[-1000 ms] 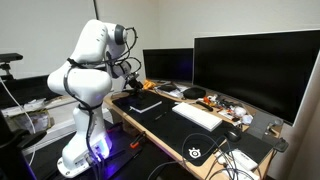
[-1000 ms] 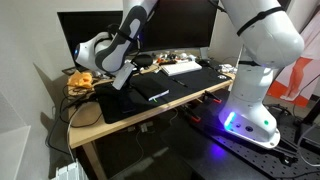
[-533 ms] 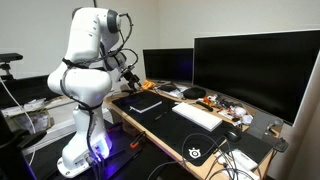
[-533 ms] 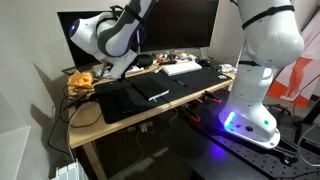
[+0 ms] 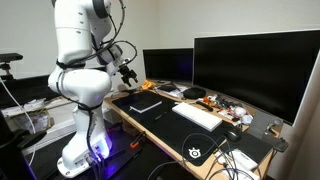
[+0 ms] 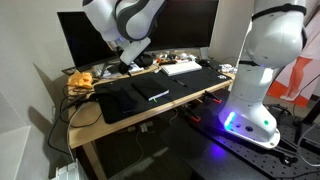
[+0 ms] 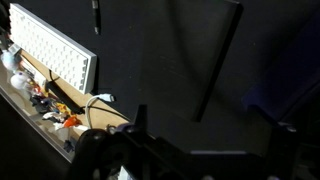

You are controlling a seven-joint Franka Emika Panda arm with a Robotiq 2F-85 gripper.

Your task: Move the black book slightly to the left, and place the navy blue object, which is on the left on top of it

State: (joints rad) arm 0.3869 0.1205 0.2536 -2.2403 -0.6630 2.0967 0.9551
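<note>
Arm risen since 1 s ago: claw [image 5: 128, 73] now high above black book [image 5: 147, 103], fully open. Book flat on bench [image 6: 95, 128]; step probably finished.

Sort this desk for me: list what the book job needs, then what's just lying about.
For the job:
- black book
- end effector
- navy blue object: too dark to pick out

Lying about:
- white keyboard
- monitors
- desk mat
- orange clutter
</note>
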